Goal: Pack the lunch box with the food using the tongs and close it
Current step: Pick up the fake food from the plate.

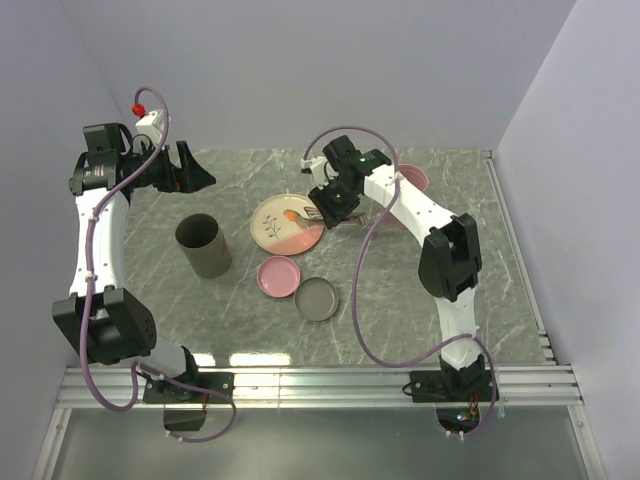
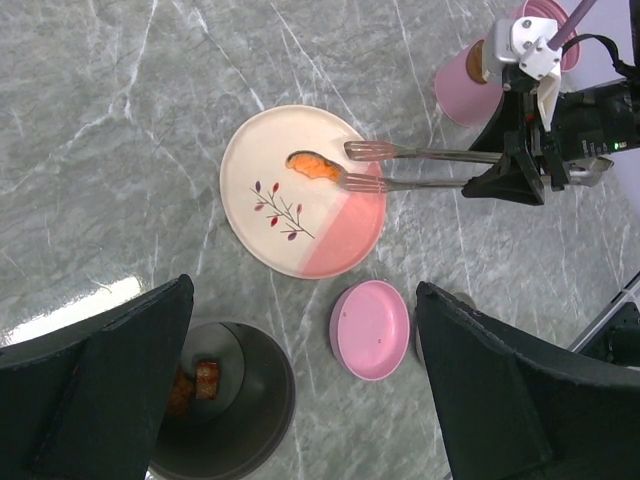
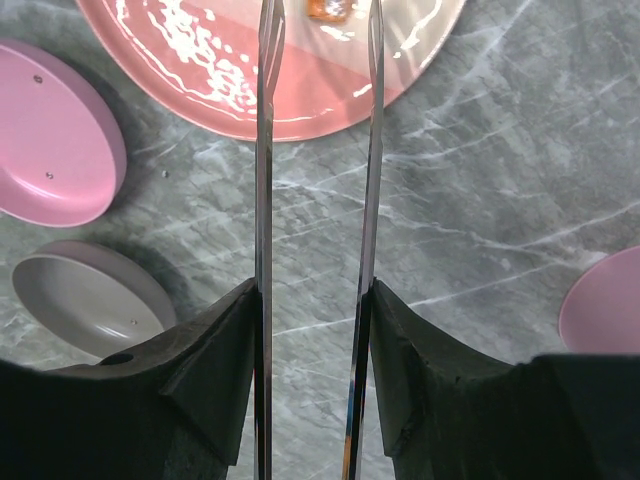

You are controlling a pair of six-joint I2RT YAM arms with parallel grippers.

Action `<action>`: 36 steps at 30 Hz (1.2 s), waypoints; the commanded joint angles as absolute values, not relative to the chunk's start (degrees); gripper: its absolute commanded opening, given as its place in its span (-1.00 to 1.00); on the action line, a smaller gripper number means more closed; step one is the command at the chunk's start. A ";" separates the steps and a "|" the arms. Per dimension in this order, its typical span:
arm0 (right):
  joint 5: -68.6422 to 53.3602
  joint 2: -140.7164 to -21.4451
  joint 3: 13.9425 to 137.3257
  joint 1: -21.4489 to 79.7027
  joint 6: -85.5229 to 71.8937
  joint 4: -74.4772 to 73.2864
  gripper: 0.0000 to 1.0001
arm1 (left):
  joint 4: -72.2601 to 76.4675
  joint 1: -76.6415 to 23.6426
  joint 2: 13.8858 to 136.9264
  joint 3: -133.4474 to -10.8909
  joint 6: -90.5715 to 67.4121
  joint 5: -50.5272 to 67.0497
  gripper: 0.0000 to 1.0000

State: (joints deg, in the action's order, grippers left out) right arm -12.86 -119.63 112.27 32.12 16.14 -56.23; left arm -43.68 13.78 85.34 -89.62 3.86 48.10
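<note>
Right hand (image 3: 315, 295) grips tongs (image 2: 420, 154) at plate's (image 2: 290, 230) orange piece (image 2: 312, 166); left hand (image 2: 305, 290) spread; grey cup (image 2: 270, 400) holds chunks (image 2: 197, 384).

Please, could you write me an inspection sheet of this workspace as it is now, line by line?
Surface: grey marbled table, glare at its near edge.
Job's things: tongs tips apart beside orange food piece on plate; brown chunks inside grey container; pink lid and grey lid lie loose.
Clutter: pink cup at the far side.
End effectors: left end effector open, empty; right end effector half open around tongs.
Cables: purple cable loops along each arm.
Surroundings: plain walls, metal rail along table's near edge.
</note>
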 commanded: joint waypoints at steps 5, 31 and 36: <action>-9.67 -119.35 112.15 34.80 15.73 -53.70 0.04 | -41.40 13.62 83.06 -88.59 3.69 47.29 0.99; -10.99 -122.35 115.22 35.24 13.98 -57.83 -0.23 | -40.78 13.62 82.53 -88.33 2.90 46.41 0.99; -11.34 -120.41 115.22 35.16 13.18 -57.57 -0.31 | -40.61 13.62 82.53 -88.24 2.64 46.49 0.99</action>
State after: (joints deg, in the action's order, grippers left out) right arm -10.09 -123.20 112.60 35.38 13.96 -57.21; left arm -42.65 13.78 84.88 -88.29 3.36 46.61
